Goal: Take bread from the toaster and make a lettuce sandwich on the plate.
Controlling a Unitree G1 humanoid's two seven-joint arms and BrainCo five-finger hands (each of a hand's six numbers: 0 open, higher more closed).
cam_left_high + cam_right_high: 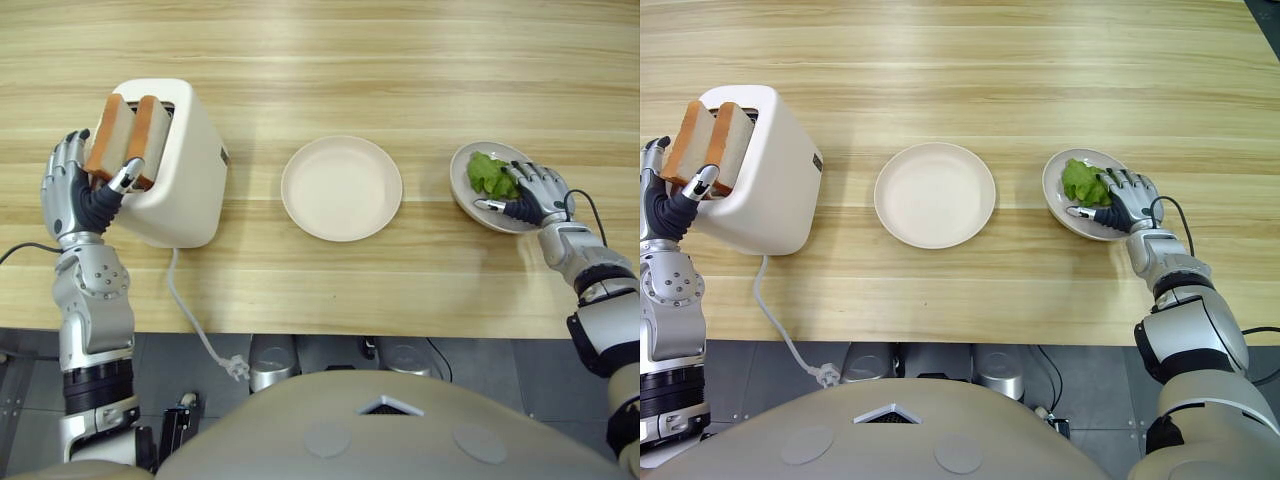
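Our left hand [72,188] is open beside the two bread slices [126,135] standing in the toaster [188,170], at the plate's [341,190] nine o'clock. At three o'clock, our right hand [537,192] is open beside the lettuce [489,175] lying in its small dish [464,192].

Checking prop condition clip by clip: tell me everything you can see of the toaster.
The toaster is a cream, rounded box with a smooth shell, standing upright on the wooden table, left of the plate. Two browned bread slices stick up from its top slots; the left hand, at its left side, is open beside the left one. A pale cord runs from its near side over the table edge, its plug hanging loose.
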